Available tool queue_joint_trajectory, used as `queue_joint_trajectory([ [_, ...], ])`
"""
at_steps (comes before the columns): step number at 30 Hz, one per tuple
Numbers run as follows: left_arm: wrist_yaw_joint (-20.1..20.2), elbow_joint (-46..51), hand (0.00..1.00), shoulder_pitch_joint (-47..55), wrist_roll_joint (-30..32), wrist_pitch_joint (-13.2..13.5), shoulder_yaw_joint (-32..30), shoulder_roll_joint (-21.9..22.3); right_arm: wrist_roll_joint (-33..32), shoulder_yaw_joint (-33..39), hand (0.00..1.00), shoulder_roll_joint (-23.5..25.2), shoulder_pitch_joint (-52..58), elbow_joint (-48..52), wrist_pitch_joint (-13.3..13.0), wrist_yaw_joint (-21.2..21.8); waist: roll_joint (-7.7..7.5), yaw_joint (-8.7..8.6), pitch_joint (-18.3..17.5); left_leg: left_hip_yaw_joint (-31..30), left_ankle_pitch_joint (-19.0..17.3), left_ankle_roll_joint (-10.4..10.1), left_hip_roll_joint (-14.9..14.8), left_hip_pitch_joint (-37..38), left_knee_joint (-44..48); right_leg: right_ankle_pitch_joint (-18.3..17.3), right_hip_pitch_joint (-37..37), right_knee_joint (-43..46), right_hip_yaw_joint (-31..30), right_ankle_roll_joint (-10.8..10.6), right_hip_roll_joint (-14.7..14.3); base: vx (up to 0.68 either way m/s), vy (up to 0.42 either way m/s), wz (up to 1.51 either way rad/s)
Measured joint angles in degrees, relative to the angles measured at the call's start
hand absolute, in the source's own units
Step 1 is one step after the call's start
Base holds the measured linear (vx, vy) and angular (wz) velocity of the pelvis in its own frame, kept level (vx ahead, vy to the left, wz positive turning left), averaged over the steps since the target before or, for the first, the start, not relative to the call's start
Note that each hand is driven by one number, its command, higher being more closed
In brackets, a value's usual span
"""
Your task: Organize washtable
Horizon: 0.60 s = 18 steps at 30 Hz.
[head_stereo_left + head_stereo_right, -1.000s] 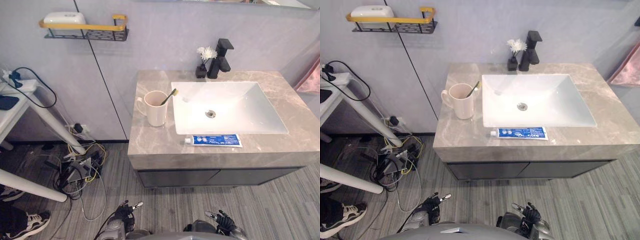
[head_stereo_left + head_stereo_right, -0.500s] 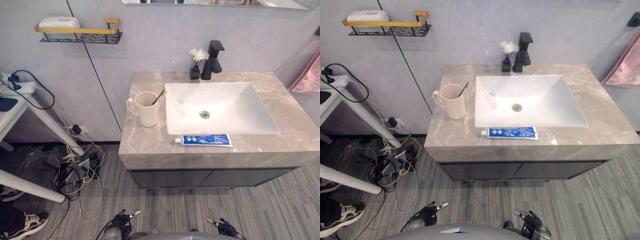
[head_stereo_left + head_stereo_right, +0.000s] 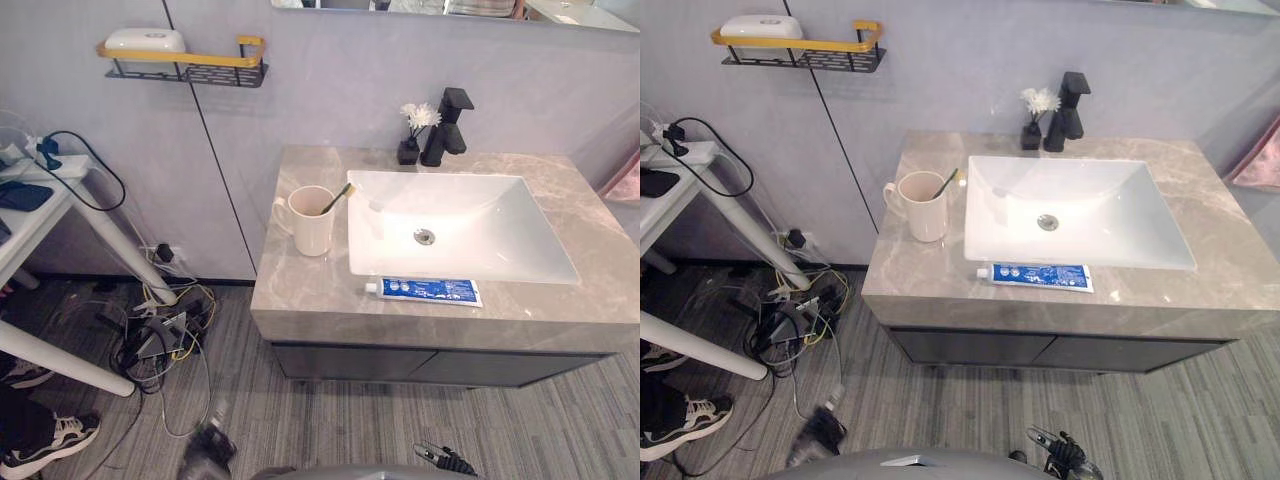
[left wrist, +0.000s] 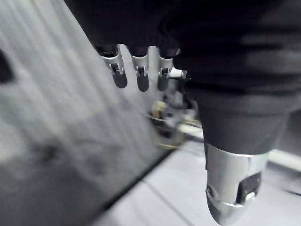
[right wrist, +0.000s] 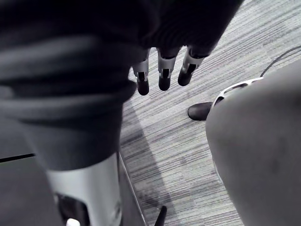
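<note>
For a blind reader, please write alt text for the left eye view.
A grey washtable with a white sink: a cream mug holding a toothbrush sits left of the sink, and a blue toothpaste tube lies in front of it.

**Washstand: arrangement of parts**

The sink [image 3: 500, 235] is set in the worktop [image 3: 300, 290], toward its right. Behind it, at the wall, stands the tap [image 3: 447, 128], with a vase [image 3: 409, 150] just to its left. A cup [image 3: 310, 225] stands on the worktop left of the sink, a toothbrush [image 3: 337, 196] leaning in it. A tube [image 3: 425, 291] lies before the sink, along the front edge. A shelf [image 3: 185, 62] on the wall, up and left, bears a box [image 3: 146, 40]. Cables [image 3: 160, 335] lie on the floor at left.
</note>
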<state>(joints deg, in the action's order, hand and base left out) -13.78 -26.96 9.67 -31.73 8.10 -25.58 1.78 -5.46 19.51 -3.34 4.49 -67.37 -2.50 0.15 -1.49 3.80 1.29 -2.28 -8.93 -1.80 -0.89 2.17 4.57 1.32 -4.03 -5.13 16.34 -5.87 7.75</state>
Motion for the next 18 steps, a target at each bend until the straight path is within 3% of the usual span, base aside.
queue_joint_trajectory([
  [2,-4.37,15.45,0.0,-0.47,2.36,2.7,-4.57,0.51,0.02,-1.77,0.0,-0.43,0.15,0.07,-0.16,-0.29,0.67,0.05,-0.79,0.0,0.0,0.01,0.03,0.2,-0.12,-0.01,-0.12,0.02,-0.01,0.03,0.04,0.04,0.002,0.0],
  [5,-7.84,29.4,0.0,-1.63,7.35,3.97,-5.11,0.28,-0.01,-2.25,0.0,-0.49,1.01,0.49,-0.84,-0.19,1.06,0.22,-1.33,-0.26,0.0,0.01,0.31,0.14,0.7,-0.02,-0.39,0.19,-0.14,0.02,0.44,0.0,0.0,0.0],
  [9,-10.42,49.53,0.0,-2.95,25.69,4.0,6.65,-2.35,-0.03,-4.69,0.0,-0.61,2.1,1.64,-1.09,0.28,1.18,1.72,-1.48,-0.98,0.0,0.01,0.55,0.15,1.47,-0.14,-0.32,1.36,-0.13,0.08,0.87,-0.04,0.029,0.05],
  [13,-8.55,58.12,0.0,-3.43,34.32,4.65,20.95,-6.93,-0.04,-4.68,0.0,-0.58,2.11,1.73,-1.15,1.29,1.1,1.45,-1.54,-0.55,-0.05,0.04,0.57,0.08,1.73,-0.22,0.36,2.15,-1.17,0.14,0.98,-0.08,0.021,-0.1],
  [18,0.54,59.51,0.0,-5.69,44.9,4.67,37.99,-13.76,-0.02,-6.18,0.0,-1.2,2.23,1.77,-1.16,2.71,1.02,1.17,-2.37,-0.15,-0.15,0.11,0.49,-1.74,2.33,0.11,2.27,2.25,-1.93,-0.03,0.89,-0.09,0.014,-0.07],
])
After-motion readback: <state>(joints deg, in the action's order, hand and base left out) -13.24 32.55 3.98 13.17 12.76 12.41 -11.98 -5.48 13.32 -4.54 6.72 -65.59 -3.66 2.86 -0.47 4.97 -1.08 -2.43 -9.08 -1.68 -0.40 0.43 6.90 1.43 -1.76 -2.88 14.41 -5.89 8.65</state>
